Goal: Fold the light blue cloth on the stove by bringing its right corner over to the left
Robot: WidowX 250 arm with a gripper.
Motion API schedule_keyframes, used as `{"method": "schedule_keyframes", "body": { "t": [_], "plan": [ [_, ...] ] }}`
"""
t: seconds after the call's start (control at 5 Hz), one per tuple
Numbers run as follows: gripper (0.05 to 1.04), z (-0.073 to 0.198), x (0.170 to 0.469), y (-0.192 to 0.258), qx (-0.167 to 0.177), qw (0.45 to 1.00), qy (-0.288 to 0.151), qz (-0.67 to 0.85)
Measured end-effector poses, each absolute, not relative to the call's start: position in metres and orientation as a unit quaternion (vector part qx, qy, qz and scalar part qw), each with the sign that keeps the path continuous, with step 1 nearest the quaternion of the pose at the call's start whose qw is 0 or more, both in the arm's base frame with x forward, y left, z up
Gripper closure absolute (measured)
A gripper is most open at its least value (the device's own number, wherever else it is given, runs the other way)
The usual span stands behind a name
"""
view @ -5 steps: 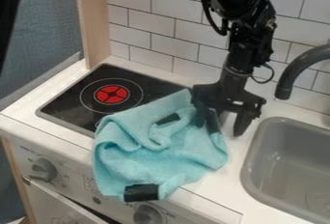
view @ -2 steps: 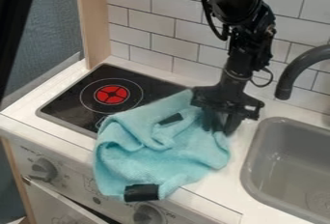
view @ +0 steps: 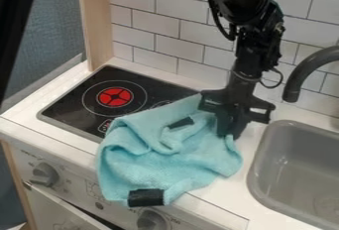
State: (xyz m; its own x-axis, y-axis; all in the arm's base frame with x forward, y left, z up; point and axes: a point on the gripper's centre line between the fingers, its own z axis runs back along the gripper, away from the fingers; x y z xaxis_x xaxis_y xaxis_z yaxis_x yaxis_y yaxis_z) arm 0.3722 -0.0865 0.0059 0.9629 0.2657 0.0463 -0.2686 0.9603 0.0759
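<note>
With the hand [view: 231,129] clenched on the upper right edge of the blue cloth [view: 155,167], which drapes over the surface [view: 224,193] at the frame's lower centre, a firm pinch and slow, low movement would best prevent slipping.

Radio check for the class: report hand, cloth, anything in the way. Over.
Hand closed on turquoise cloth. Cloth rumpled, overlapping stovetop, draped past front edge of counter. Nothing visibly blocking; sink and faucet close by.
</note>
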Motion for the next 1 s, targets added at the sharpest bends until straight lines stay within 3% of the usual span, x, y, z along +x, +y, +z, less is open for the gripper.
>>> {"method": "schedule_keyframes", "body": {
  "t": [0.4,1.0],
  "plan": [
    [1.015,0.044,0.375,-0.08,0.004,0.99,-0.034,0.135],
    [1.015,0.07,0.346,-0.021,0.006,0.99,-0.026,0.141]
  ]
}}
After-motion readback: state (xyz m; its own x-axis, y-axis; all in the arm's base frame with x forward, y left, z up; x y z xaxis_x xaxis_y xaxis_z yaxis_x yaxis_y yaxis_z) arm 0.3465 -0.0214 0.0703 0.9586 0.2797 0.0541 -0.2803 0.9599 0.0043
